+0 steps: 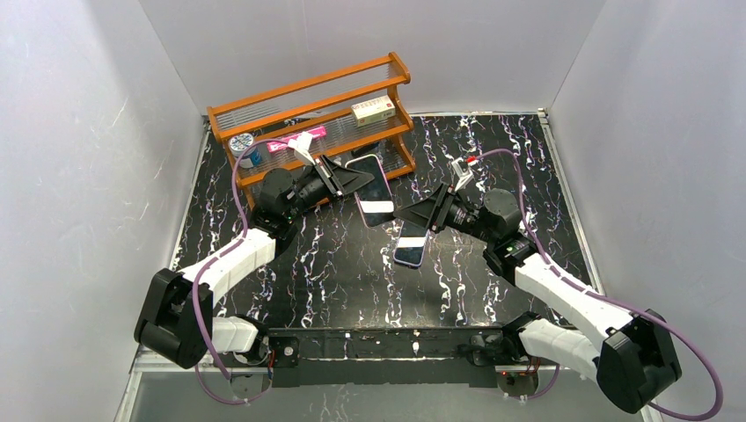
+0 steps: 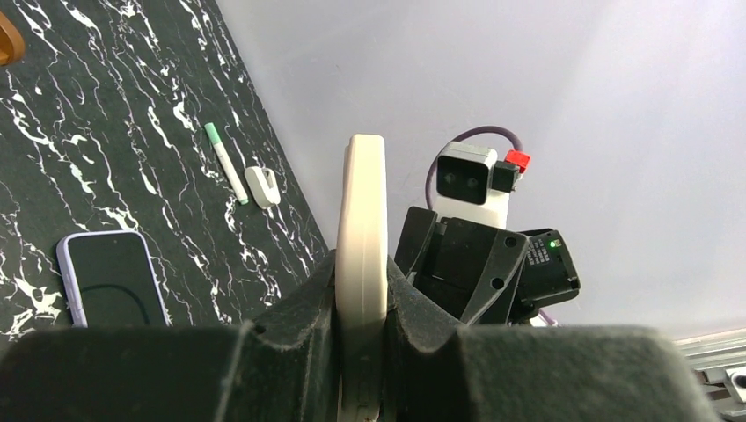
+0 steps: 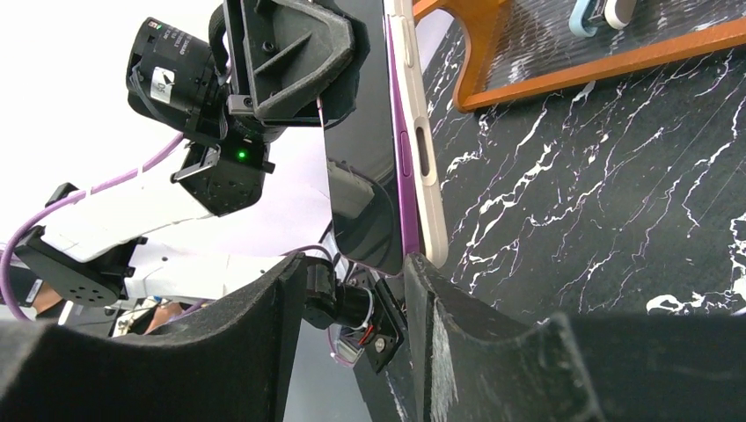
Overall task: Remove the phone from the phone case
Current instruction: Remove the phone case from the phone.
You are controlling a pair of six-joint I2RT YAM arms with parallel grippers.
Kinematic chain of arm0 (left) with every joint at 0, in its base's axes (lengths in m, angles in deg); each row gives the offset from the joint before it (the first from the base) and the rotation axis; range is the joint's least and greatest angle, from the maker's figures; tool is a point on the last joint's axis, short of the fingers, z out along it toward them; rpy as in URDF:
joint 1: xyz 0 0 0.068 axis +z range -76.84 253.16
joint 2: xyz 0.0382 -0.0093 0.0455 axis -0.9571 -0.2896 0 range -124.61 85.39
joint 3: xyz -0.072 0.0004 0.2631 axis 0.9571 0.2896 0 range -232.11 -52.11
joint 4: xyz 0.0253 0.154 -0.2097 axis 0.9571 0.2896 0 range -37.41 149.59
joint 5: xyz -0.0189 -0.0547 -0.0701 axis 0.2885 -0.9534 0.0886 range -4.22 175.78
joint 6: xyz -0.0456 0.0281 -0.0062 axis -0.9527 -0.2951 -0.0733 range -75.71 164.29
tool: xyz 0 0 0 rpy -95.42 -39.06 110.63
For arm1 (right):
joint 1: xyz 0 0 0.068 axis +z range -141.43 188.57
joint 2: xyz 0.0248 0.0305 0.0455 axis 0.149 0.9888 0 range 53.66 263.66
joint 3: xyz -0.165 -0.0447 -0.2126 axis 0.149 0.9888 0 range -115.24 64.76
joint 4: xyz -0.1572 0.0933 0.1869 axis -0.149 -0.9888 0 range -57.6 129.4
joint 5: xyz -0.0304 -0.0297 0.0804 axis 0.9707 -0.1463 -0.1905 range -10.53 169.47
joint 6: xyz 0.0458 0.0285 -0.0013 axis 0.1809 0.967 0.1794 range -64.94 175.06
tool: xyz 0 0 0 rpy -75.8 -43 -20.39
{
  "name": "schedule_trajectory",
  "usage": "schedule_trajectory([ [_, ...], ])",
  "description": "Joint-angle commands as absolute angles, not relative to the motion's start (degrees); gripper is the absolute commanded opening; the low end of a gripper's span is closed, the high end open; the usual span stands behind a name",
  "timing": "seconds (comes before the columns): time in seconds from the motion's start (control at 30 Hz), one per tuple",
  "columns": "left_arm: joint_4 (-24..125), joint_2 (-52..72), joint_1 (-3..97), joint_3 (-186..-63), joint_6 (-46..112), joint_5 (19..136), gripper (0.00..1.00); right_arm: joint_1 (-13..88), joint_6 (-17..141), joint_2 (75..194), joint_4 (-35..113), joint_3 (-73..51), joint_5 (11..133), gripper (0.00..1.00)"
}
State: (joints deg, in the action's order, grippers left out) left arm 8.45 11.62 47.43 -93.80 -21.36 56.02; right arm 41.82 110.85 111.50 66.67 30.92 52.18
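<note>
My left gripper [image 1: 354, 181] is shut on the phone case [image 1: 373, 190] and holds it above the table in front of the rack. In the left wrist view the cream case [image 2: 362, 211] stands edge-on between my fingers [image 2: 299, 303]. In the right wrist view the dark-screened phone [image 3: 361, 176], with its purple edge, sits against the cream case [image 3: 428, 167]. My right gripper [image 3: 352, 264] is open. The phone's lower corner is just above its right finger [image 3: 440, 299]. In the top view the right gripper [image 1: 422, 214] is beside the case's near end.
A second phone in a lilac case [image 1: 411, 247] lies flat on the black marble table [image 1: 334, 272], below the grippers. An orange wooden rack [image 1: 308, 114] with a small box [image 1: 373, 110] stands at the back. A green marker [image 2: 226, 163] and a small white object [image 2: 262, 186] lie near the wall.
</note>
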Motion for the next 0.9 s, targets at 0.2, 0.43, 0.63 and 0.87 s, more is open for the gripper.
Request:
schedule_trajectory([
  [0.2,-1.8,13.3,45.1,-93.4,-27.2,58.0,0.0,41.9,113.2,112.2,74.0,33.0,50.8,0.51],
  [0.43,-2.7,12.8,42.9,-92.8,-27.5,58.7,0.0,41.9,115.2,113.1,79.4,33.6,49.8,0.45],
  [0.63,-4.7,10.8,38.0,-92.4,-27.3,60.0,0.0,41.8,116.1,115.9,84.4,32.0,49.0,0.39],
  [0.87,-5.2,12.2,36.8,-90.0,-26.1,61.8,0.0,40.6,116.7,118.1,88.8,29.8,48.9,0.22],
])
